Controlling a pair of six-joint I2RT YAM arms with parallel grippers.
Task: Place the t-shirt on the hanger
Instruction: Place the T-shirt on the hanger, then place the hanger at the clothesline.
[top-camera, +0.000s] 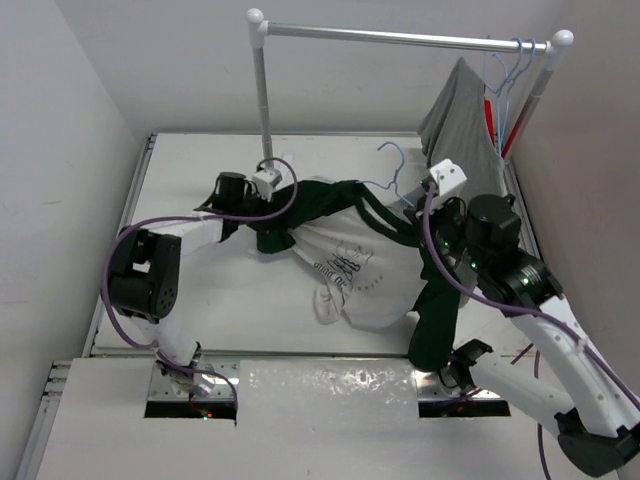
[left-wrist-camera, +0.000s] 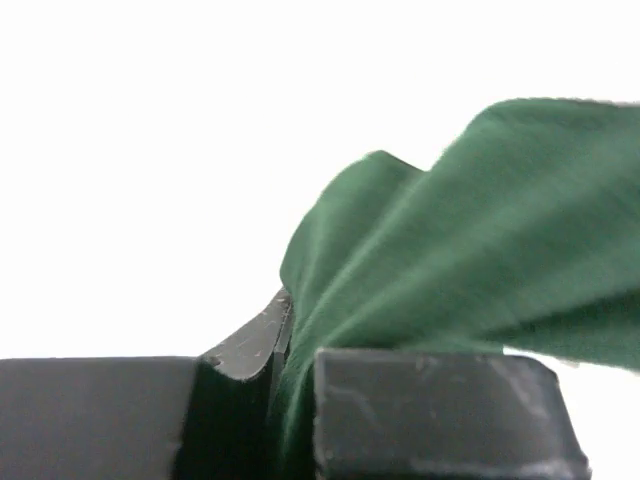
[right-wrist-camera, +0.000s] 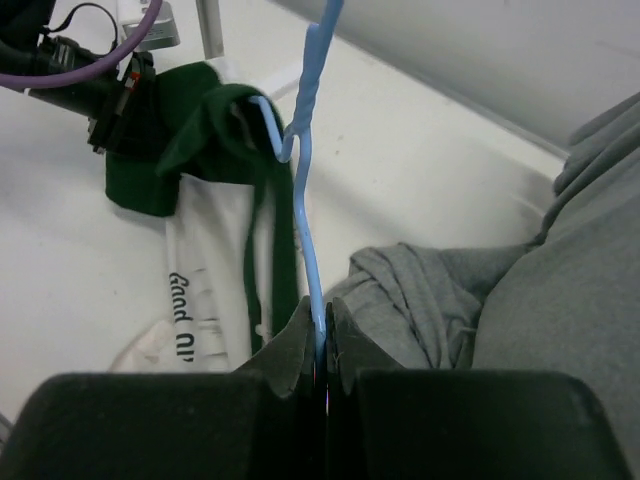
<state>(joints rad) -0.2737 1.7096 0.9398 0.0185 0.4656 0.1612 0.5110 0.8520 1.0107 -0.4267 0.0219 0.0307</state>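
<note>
Left claw, overhead view: the left gripper (top-camera: 268, 212) sits at the far-left end of the cloth. It is closed on the dark green fabric of the white t-shirt with dark green sleeves and collar and a black chest print (top-camera: 365, 270).
T-shirt, overhead view: it is held up, stretched over the white table (top-camera: 180, 160) between the left gripper and the hanger, one green sleeve drooping over the near edge.
Right claw, overhead view: the right gripper (top-camera: 425, 205) is at the shirt's far-right end. The thin pale-blue wire hanger (top-camera: 395, 165) pokes out there, its hook toward the rack.
Rack, overhead view: a silver rail (top-camera: 400, 37) carries a plain grey shirt (top-camera: 455, 110), a red hanger (top-camera: 492, 118) and spare blue hangers (top-camera: 515, 60).
Left claw, left wrist view: the jaws are nipped tight, with a green fold of the t-shirt (left-wrist-camera: 480, 230) running out from between them.
Right claw, right wrist view: the jaws are clamped narrow on the hanger (right-wrist-camera: 310, 250), whose wire runs straight away from the claw to its twisted neck. Grey cloth is bunched just beside the claw.
Collar, right wrist view: one wire shoulder curves into the green collar (right-wrist-camera: 215, 120). How far it reaches inside is hidden.
Relation for the next move: the collar lies ahead and left of the right claw, at the far end of the hanger's long axis, and the left claw is beyond it. I judge the left arm is nearer to draw the cloth over the wire while the right steadies the hanger.
</note>
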